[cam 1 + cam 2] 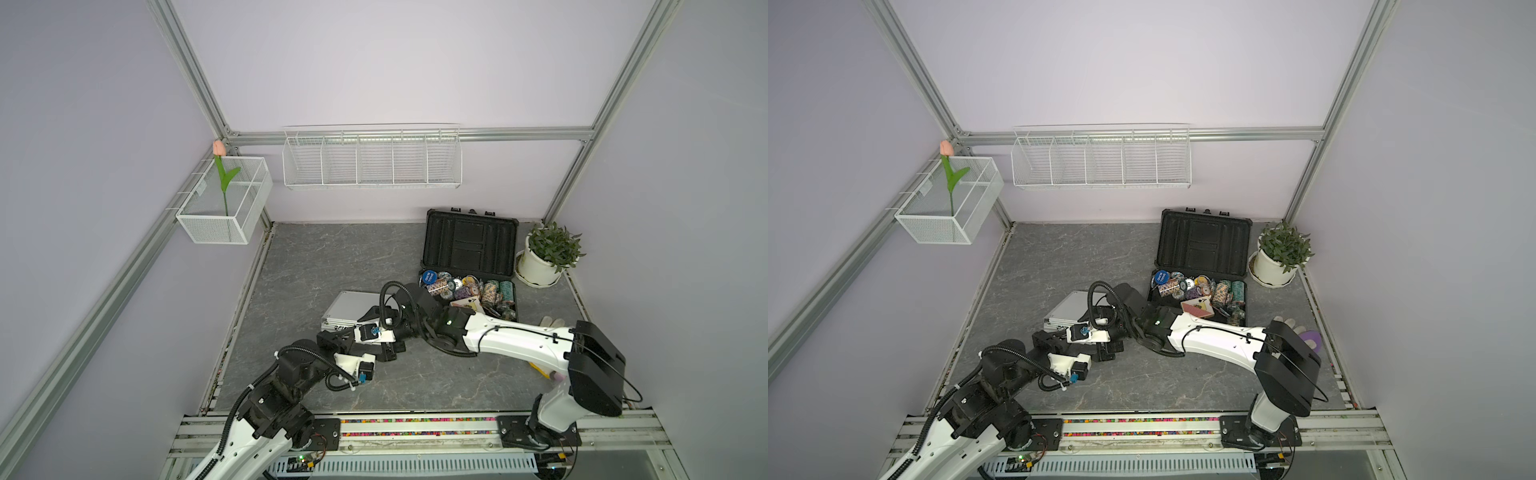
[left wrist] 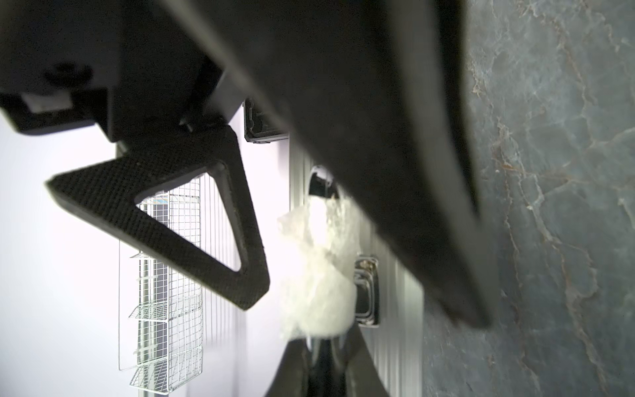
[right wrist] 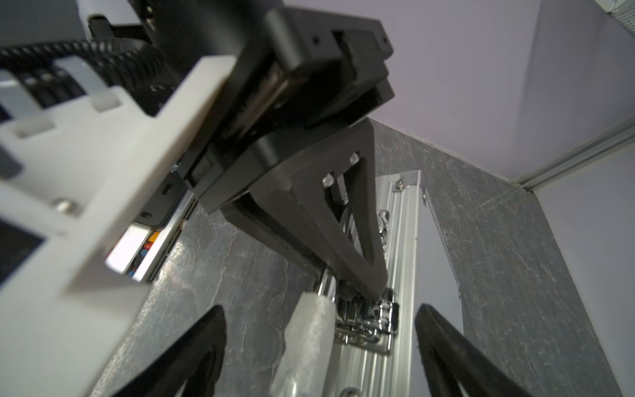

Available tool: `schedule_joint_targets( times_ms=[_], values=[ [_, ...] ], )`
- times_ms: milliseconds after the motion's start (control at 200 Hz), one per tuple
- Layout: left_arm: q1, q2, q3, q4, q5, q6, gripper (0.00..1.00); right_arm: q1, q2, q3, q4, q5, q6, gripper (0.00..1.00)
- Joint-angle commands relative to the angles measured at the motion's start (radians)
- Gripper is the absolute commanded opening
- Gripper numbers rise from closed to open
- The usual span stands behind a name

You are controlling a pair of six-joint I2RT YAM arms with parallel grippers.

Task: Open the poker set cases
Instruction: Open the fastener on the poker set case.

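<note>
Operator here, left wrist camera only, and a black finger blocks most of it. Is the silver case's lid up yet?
Observer: No. In both top views the silver case lies flat and shut.
Operator: Where is my left gripper's tip?
Observer: The right wrist view shows the left gripper, shut, with its tip at the chrome latch beside the white-wrapped handle.
Operator: And the right gripper?
Observer: The right gripper is open, facing that front edge, holding nothing.
</note>
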Motion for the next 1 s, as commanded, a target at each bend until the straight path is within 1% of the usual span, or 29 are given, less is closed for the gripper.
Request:
schedule_joint_targets(
  times_ms=[0,330,655,995],
  values=[
    [-0.007,-0.014,0.003,0.071,-0.008,0.057,0.0,0.006,0.015,0.03,-0.014,-0.002,-0.024,0.88],
    [-0.007,-0.024,0.007,0.074,-0.009,0.059,0.0,0.009,0.039,0.055,-0.046,0.022,-0.03,0.87],
    [-0.007,-0.027,0.007,0.07,-0.009,0.06,0.0,0.009,0.046,0.067,-0.066,0.02,-0.028,0.77],
    [-0.007,-0.031,0.009,0.067,-0.01,0.064,0.0,0.01,0.049,0.076,-0.096,0.015,-0.027,0.72]
  ],
)
